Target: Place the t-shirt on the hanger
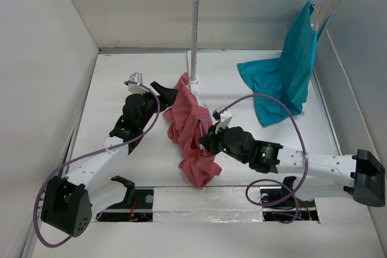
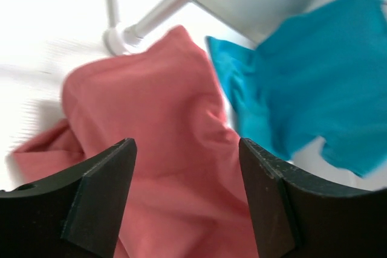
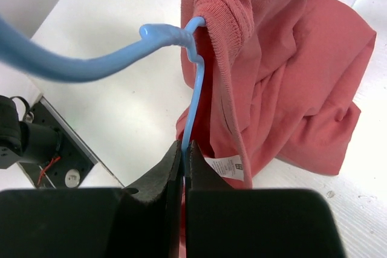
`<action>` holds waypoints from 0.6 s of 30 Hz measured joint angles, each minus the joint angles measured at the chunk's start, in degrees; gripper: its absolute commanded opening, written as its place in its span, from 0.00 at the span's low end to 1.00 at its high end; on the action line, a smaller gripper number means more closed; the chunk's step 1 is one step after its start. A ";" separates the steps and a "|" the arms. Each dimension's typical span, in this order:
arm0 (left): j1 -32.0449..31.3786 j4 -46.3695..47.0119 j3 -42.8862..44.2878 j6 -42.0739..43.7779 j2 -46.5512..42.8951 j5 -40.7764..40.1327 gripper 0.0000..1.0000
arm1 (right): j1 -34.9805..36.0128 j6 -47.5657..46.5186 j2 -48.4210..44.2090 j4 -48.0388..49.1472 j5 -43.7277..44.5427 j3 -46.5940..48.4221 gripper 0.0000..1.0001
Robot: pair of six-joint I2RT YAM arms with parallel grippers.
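When we look down from the top camera, we see the soft pink-red cotton t-shirt (image 1: 192,131) bunched up in a tall heap in the middle of the white table (image 1: 121,77), between our two arms. Our left gripper (image 1: 167,93) sits just beside its upper edge. Our right gripper (image 1: 207,141) is pressed against its right side. A teal shirt (image 1: 287,80) hangs on the white pipe rack (image 1: 196,28) at the back.

From the left wrist, both black fingers (image 2: 97,191) stand wide apart with nothing between them. The t-shirt lies just ahead.

From the right wrist, the jaws are pinched tight on the thin light-blue wire hanger (image 3: 192,95). A ribbed edge of the t-shirt hangs over its bend.

We think we are partway through slipping the hanger inside. Next, our left gripper needs to grab loose cloth and pull it over the hanger's other side, while the right one holds steady.
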 measured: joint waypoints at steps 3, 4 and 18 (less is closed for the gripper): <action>0.20 -0.24 2.23 0.98 4.96 -1.92 0.69 | 0.00 -0.11 0.07 -0.66 -0.09 0.00 0.00; 0.20 -0.28 3.17 1.07 6.62 -2.25 0.69 | 0.00 -0.13 0.09 -0.61 -0.28 0.00 0.00; 0.20 10.14 -2.16 3.28 7.87 -2.69 0.34 | -0.81 -0.33 -0.42 -0.52 -2.12 0.00 0.00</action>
